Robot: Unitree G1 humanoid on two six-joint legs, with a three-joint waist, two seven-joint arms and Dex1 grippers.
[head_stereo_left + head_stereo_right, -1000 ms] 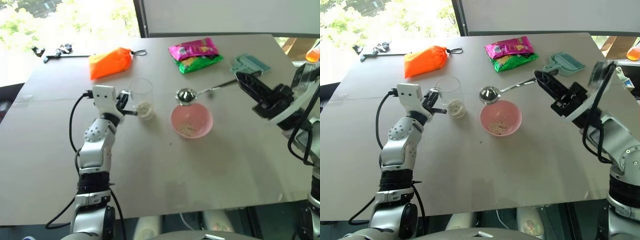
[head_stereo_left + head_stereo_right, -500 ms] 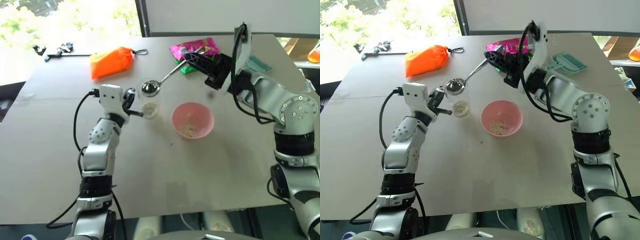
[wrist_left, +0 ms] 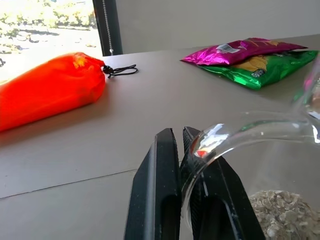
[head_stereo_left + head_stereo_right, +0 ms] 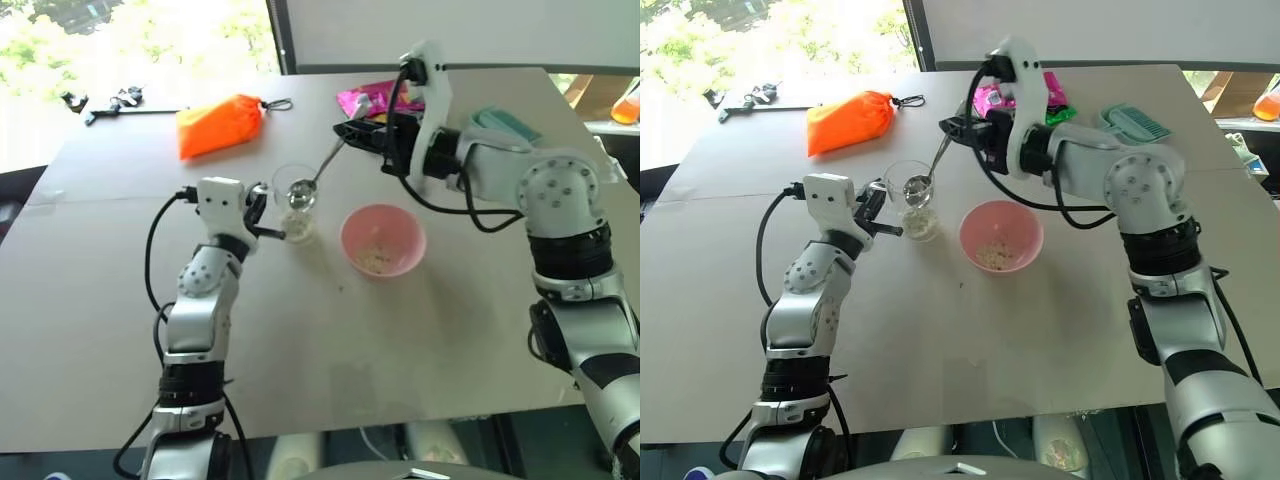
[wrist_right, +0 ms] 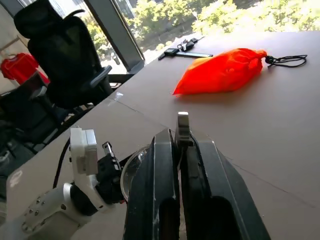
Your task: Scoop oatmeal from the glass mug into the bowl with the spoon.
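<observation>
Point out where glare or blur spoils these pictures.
Left eye view: the window is blown out white above the table. Left wrist view: a bright glint sits on the glass mug handle, and the oatmeal looks soft. Right wrist view: the spoon handle is blurred.

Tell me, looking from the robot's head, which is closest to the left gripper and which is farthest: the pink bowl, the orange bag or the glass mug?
From the left gripper:
1. The glass mug, right beside it; the gripper is shut on its handle.
2. The bowl, past the mug toward the robot's right.
3. The orange bag, farther back on the table, near the window.
</observation>
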